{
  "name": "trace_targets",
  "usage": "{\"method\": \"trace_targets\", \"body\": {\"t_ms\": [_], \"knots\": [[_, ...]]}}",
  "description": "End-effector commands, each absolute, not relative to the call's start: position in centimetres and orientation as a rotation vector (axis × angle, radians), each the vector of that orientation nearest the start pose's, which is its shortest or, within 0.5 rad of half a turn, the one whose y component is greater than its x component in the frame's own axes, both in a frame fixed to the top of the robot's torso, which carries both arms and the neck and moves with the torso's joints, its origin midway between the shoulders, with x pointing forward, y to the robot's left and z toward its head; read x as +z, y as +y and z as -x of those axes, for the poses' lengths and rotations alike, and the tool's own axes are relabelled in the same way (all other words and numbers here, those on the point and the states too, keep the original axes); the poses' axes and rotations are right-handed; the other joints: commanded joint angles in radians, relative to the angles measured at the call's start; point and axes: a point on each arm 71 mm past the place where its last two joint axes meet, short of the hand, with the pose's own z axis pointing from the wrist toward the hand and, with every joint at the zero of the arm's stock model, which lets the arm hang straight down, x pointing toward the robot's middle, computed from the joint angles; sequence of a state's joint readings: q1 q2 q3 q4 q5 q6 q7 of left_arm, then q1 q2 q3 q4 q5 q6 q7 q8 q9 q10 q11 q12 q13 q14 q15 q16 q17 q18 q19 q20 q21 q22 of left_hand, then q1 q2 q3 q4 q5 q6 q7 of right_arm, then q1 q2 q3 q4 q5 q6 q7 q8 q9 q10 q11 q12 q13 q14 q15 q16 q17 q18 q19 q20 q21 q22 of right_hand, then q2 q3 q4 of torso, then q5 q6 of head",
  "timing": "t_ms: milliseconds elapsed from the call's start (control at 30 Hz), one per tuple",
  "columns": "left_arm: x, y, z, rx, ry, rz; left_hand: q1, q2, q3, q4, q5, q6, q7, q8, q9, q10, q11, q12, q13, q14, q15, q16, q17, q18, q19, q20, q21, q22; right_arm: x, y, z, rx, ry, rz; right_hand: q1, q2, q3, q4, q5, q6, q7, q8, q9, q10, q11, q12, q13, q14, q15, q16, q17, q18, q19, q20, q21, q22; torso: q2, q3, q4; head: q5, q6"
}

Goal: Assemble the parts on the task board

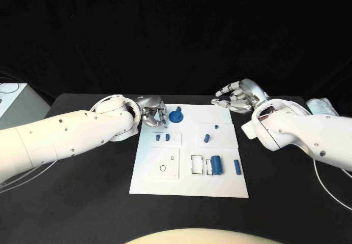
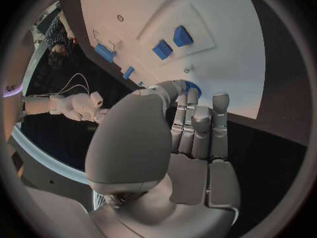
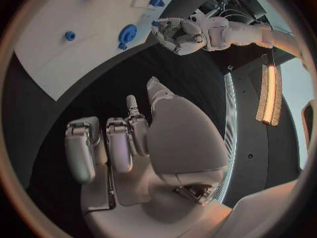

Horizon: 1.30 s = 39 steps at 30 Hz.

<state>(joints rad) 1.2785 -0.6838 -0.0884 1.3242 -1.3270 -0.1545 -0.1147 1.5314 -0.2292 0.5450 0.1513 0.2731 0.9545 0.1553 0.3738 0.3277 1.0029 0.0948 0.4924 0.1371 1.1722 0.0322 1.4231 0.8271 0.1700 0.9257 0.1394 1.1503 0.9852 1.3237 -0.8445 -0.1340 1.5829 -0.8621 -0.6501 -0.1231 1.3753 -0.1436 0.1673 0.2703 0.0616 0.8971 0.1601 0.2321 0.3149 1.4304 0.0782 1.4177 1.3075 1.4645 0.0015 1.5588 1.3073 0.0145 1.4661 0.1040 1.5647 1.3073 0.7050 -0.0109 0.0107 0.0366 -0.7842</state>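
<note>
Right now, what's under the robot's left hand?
The left hand sits over the task board's far-left corner, fingers beside a round blue part. The white board and black table lie beneath; anything under the palm is hidden.

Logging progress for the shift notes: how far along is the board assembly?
Early, it seems. Nothing looks finished: on the task board the small blue pieces, the cylinder and the bar lie loose. In hand: the left hand holds another small blue piece between its fingertips, beside the round blue part. The right hand hovers off the board, holding nothing.
</note>
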Motion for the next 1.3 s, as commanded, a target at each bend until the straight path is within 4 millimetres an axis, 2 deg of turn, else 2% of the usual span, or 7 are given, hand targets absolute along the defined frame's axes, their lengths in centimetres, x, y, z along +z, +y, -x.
{"method": "trace_targets", "body": {"t_ms": [33, 433, 1300], "knots": [[-18.7, 17.3, -52.7, -0.626, 1.847, -0.152, -0.009, -0.001, 0.003, -0.004, 0.0, 0.008, -0.002, -0.003, 0.001, 0.009, 0.0, -0.006, -0.001, 0.007, 0.0, 0.005, 0.0, -0.006, 0.004, 0.0, -0.002, 0.0, -15.0, -20.6, -49.1, 0.831, 1.524, -0.479, -0.007, 0.005, -0.001, 0.004, 0.002, -0.004, -0.001, 0.004, 0.0, -0.005, -0.002, -0.005, 0.122, 0.098, 0.001, -0.004, 0.234, -0.012, 0.099, 0.003, -0.004, 0.256, 0.001, 0.0003, -0.0022, 0.003, 0.0], [-19.5, 17.0, -52.7, -0.619, 1.874, -0.169, -0.009, 0.0, 0.005, -0.005, 0.0, 0.01, -0.002, -0.004, 0.001, 0.01, 0.0, -0.01, -0.002, 0.008, 0.0, 0.005, 0.0, -0.006, 0.007, 0.0, -0.001, 0.002, -15.0, -20.5, -49.1, 0.831, 1.524, -0.476, -0.007, 0.005, -0.001, 0.004, 0.002, -0.004, -0.001, 0.004, 0.0, -0.005, -0.002, -0.005, 0.122, 0.098, 0.001, -0.004, 0.234, -0.012, 0.099, 0.003, -0.004, 0.256, 0.001, 0.0016, -0.0023, 0.004, -0.003], [-20.4, 16.7, -52.7, -0.607, 1.914, -0.186, -0.009, -0.001, 0.006, -0.007, -0.001, 0.011, -0.003, -0.005, 0.002, 0.012, 0.0, -0.013, -0.002, 0.008, 0.0, 0.005, 0.0, -0.006, 0.005, -0.001, -0.003, 0.0, -15.0, -20.5, -49.1, 0.831, 1.524, -0.476, -0.007, 0.005, -0.001, 0.004, 0.002, -0.004, -0.001, 0.004, 0.0, -0.005, -0.002, -0.005, 0.122, 0.098, 0.001, -0.004, 0.234, -0.012, 0.099, 0.003, -0.004, 0.256, 0.002, 0.0008, -0.0025, 0.002, -0.005]]}}
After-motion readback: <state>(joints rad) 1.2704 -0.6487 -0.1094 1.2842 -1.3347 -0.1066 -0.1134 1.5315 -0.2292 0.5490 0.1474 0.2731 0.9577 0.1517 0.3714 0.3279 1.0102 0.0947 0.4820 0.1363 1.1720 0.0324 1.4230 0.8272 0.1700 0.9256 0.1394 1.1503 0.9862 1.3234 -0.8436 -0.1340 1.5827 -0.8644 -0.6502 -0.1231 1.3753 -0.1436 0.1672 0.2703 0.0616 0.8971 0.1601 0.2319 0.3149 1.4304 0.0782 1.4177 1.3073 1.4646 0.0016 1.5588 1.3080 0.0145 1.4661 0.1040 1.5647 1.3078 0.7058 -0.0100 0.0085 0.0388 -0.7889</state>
